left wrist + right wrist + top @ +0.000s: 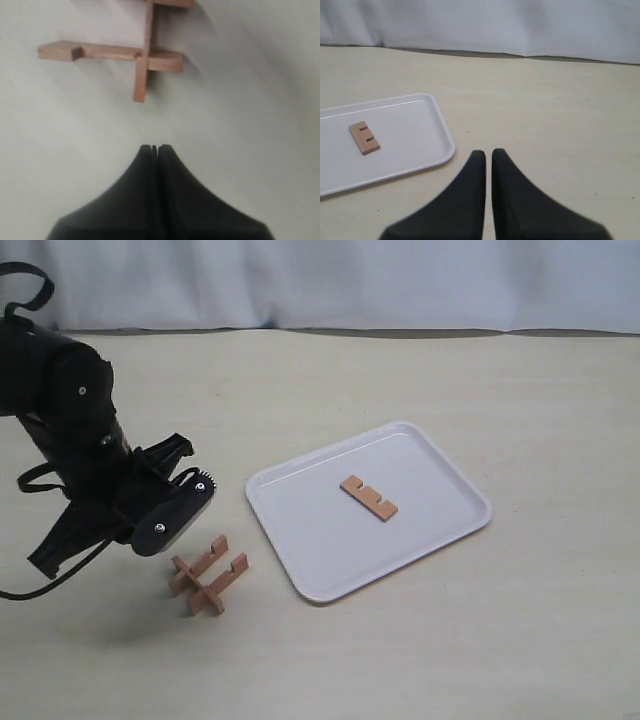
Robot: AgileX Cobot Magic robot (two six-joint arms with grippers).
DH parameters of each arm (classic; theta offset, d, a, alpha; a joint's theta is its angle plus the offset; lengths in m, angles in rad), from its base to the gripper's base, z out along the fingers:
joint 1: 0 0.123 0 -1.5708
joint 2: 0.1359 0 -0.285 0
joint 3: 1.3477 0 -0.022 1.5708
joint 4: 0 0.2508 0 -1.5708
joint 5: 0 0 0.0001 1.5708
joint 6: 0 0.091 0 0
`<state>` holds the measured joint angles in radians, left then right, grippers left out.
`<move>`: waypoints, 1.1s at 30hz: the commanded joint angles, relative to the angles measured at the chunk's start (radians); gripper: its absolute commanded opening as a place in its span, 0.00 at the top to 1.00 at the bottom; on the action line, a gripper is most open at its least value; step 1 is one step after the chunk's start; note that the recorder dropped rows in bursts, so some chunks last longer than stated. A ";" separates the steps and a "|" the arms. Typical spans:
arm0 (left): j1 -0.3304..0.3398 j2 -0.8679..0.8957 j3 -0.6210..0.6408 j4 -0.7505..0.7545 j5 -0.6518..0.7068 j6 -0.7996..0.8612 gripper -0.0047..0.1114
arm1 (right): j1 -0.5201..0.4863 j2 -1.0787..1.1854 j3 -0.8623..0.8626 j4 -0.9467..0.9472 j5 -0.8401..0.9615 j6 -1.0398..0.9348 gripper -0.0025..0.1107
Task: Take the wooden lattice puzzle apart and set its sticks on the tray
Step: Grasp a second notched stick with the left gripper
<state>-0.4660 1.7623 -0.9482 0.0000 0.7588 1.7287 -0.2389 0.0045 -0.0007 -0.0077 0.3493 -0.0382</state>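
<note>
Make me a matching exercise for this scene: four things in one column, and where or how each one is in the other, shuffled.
1 loose stick
2 wooden lattice puzzle
3 left gripper
4 tray

A shut, empty
B white, low rim
C lying on the tray
D on the table beside the tray

Pairs: 1-C, 2-D, 3-A, 4-B

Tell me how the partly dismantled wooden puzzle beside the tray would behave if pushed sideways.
The wooden lattice puzzle looks stiff and light, so it would probably slide, not bend. It stands on narrow stick edges, so it may tip. Only notches join its sticks, so one might slip out.
</note>
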 commanded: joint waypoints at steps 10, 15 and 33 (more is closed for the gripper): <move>-0.001 0.007 0.016 -0.196 -0.105 0.181 0.83 | -0.004 -0.005 0.001 -0.001 -0.004 0.001 0.94; -0.001 0.024 0.016 -0.199 -0.101 0.175 0.68 | -0.004 -0.005 0.001 -0.001 -0.004 0.001 0.94; -0.001 0.109 0.016 -0.145 -0.144 0.183 0.67 | -0.004 -0.005 0.001 -0.001 -0.004 0.001 0.94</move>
<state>-0.4660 1.8696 -0.9340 -0.1782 0.6262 1.9075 -0.2389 0.0045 -0.0007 -0.0077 0.3493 -0.0382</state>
